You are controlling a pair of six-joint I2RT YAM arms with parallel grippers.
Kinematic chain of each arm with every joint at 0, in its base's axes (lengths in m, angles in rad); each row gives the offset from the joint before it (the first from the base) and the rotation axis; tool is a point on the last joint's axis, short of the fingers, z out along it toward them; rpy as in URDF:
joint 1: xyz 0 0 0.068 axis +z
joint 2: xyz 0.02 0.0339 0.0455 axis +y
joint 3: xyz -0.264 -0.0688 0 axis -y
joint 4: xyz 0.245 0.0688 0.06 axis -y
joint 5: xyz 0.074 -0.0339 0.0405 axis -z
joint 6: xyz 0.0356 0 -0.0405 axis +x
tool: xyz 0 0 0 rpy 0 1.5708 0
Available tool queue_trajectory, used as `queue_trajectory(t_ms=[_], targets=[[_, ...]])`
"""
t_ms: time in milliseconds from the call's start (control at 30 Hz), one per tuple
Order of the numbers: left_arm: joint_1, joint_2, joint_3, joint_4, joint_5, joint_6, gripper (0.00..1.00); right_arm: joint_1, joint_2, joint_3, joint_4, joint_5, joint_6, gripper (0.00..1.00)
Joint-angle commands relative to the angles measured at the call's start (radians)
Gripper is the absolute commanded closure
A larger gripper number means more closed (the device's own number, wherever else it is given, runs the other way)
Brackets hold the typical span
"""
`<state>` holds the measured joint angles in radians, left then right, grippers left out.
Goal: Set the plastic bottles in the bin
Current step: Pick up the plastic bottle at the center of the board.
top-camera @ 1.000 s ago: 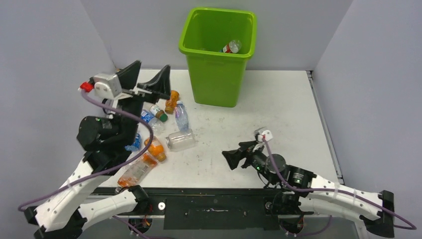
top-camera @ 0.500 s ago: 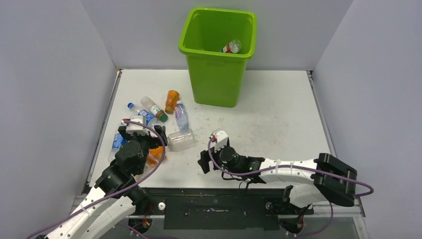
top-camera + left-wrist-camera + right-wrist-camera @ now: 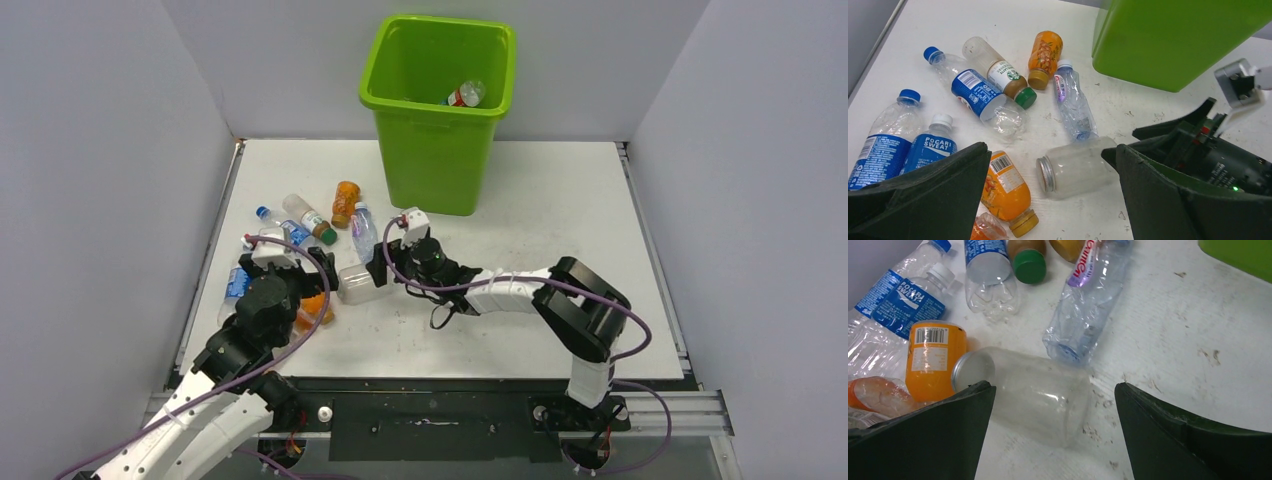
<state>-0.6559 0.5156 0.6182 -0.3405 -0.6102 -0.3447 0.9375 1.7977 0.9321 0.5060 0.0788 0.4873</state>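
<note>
The lime-green bin stands at the back centre with one bottle inside; its wall shows in the left wrist view. Several bottles lie in a pile at the left. A clear bottle with a silver cap lies on its side. Beside it is an orange bottle. My right gripper is open, its fingers either side of the clear bottle's base end. My left gripper is open, well above the orange and clear bottles, holding nothing.
Blue-labelled bottles lie at the table's left edge. A brown green-capped bottle, an orange bottle and a crushed clear one lie toward the bin. My right arm stretches across the table's middle. Grey walls enclose three sides.
My right gripper has swept left from the table's near middle to the clear bottle. My left gripper dropped from high to lower over the pile, then stayed nearly still.
</note>
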Motion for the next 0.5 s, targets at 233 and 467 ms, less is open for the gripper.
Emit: queue_trajectory(t_ms=[233, 467], targets=[[-0.014, -0.023, 0.044, 0.012, 0.031, -0.006, 0.04, -0.087, 0.195, 0.262, -0.047, -0.390, -0.278, 0.06], [-0.016, -0.008, 0.044, 0.013, 0.050, -0.005, 0.04, -0.077, 0.144, 0.150, 0.044, -0.409, -0.172, 0.03]])
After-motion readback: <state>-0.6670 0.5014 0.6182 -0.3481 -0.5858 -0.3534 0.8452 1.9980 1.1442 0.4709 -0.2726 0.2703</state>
